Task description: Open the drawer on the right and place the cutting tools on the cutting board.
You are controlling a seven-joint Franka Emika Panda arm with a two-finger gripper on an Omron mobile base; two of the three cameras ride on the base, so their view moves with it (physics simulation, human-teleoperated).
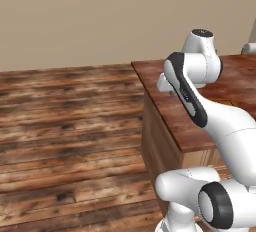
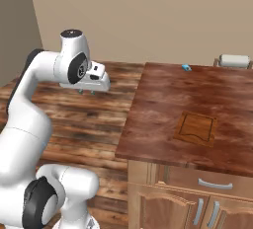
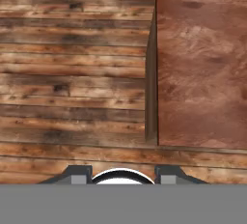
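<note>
The cutting board (image 2: 196, 128) lies flat on the dark reddish countertop (image 2: 163, 99), near its front edge. Under that edge the drawer (image 2: 188, 176) is shut, its grey handle (image 2: 215, 184) facing out. The cutting tools are out of view. My gripper (image 2: 87, 93) hangs over the wooden floor to the left of the counter, pointing down, well above countertop height. In the hand view its fingertips (image 3: 79, 175) stand apart with nothing between them, and the counter's left edge (image 3: 155, 73) runs down the middle.
A small blue object (image 2: 186, 67) lies at the back of the countertop, and a white roll (image 2: 234, 61) lies sideways just beyond the back edge. Cabinet doors (image 2: 163, 208) sit below the drawer. Plank floor (image 2: 94, 119) stretches to the left of the counter.
</note>
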